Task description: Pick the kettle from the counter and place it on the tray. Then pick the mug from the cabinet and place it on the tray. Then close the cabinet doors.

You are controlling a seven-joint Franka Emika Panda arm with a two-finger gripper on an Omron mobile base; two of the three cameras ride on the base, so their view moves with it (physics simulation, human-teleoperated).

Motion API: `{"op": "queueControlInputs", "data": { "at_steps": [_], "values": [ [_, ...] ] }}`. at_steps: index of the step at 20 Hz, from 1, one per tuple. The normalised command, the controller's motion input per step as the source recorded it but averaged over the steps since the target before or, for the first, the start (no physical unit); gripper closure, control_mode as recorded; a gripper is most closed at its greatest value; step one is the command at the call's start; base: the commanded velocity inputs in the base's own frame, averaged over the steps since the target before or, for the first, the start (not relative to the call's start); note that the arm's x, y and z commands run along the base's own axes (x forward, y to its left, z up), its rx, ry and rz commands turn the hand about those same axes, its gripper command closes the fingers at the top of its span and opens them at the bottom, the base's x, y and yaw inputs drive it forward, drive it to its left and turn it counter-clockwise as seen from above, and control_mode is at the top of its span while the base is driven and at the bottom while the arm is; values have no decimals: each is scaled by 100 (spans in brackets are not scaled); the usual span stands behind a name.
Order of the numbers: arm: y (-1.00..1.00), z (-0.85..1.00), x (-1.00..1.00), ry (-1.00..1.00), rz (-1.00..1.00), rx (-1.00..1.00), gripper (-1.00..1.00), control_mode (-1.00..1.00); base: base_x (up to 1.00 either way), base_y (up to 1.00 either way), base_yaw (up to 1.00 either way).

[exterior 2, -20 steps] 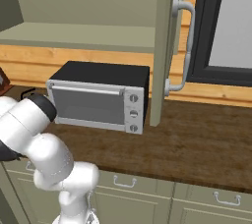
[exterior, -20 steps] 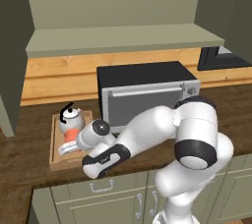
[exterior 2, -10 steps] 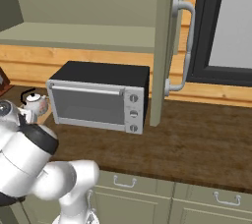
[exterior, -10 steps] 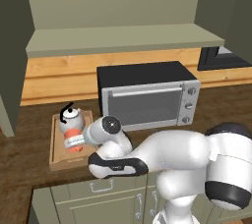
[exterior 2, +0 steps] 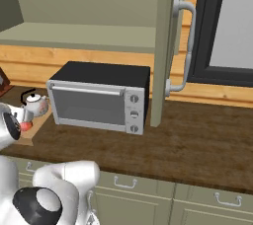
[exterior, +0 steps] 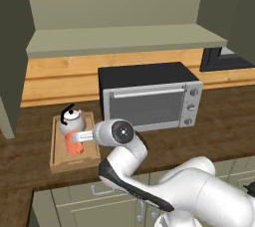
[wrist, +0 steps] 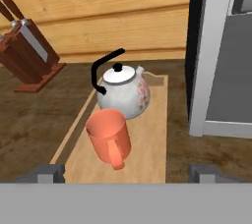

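The mug (wrist: 109, 137) is being left on the tray (wrist: 149, 154), touching the kettle (wrist: 124, 90); the claw (wrist: 129, 173), released, is being drawn back from the mug, with the cabinet door (exterior 2: 167, 46) well right of the tray.

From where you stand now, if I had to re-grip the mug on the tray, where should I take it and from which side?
Take the mug across its round body, coming from the tray's near open end. It stands upright with its handle toward the hand camera, and the kettle sits close behind, so approaching from the far side looks blocked. The gripper already faces it.
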Motion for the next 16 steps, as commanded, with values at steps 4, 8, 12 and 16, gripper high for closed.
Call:
{"op": "queueControlInputs", "data": {
  "at_steps": [4,8,12,16],
  "values": [
    [-19,68,-54,-3,-23,0,-100,-100,0,0,0],
    [-17,67,-46,0,-20,0,-100,-100,0,0,0],
    [-27,65,-45,0,-10,0,-100,-100,0,0,0],
    [-27,44,-35,0,-1,0,-100,-100,0,0,0]
  ]
}}
